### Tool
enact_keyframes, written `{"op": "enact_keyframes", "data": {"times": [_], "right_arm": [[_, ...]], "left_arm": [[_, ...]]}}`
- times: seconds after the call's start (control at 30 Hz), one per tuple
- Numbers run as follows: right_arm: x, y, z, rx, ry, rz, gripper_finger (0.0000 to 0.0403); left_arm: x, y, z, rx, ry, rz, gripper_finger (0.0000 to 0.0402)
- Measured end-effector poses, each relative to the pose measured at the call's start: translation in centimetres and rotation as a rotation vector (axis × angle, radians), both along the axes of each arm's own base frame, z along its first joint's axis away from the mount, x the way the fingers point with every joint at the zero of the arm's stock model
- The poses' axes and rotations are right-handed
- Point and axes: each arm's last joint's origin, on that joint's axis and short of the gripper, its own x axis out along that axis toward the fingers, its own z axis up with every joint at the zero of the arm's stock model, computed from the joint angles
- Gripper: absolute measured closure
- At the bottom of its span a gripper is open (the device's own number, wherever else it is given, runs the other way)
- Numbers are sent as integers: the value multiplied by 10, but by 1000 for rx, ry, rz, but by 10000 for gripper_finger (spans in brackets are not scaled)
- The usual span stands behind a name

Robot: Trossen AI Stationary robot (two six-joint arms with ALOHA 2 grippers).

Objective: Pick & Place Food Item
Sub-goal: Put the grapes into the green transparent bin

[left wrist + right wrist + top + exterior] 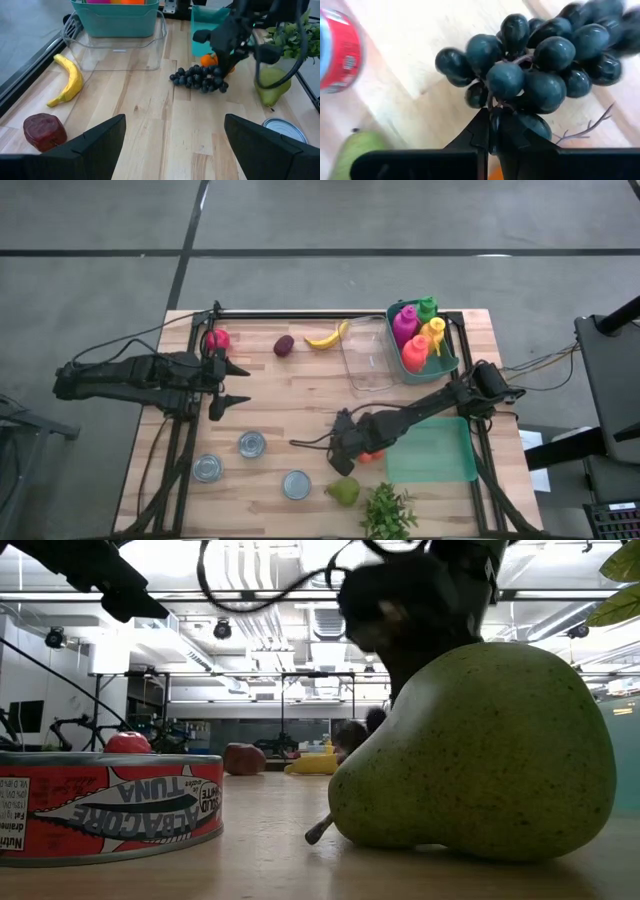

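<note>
The bunch of dark grapes (535,65) hangs from the right gripper (492,132), whose fingers are pinched together on its stem; in the left wrist view the bunch (200,80) sits low over the wood near the table's middle, and whether it touches the surface cannot be told. An orange item (209,60) lies just behind it, beside the flat green tray (435,450), which looks bare. A green pear (344,491) rests near the front edge, close to the right gripper (345,442), with a leafy green plant (388,512) just beside it. Three tins — one by the pear (296,484), two further left (252,444) (207,468) — stand on the table (290,395). At the far side, a clear plastic container (367,355) stands empty to the eye, touching a teal bin (447,365) — this holds upright bottles in pink, orange, yellow and green. A banana (326,336), a dark red fruit (284,345) and a red fruit (217,338) lie along the far edge. The left gripper (238,384) hovers over the left of the table, fingers spread apart, holding nothing.
</note>
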Motion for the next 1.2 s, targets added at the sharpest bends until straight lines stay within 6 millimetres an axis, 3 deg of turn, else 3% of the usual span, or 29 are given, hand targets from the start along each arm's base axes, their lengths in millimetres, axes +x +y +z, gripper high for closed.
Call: {"op": "enact_keyframes", "data": {"times": [0.37,0.67,1.2], "right_arm": [[0,-2,38,-81,-106,65,390],[-5,-4,73,-49,-186,76,390],[-61,1,161,62,-338,122,390]], "left_arm": [[0,0,0,0,5,1,58],[0,0,-1,0,6,1,58],[0,0,-1,0,6,0,58]]}}
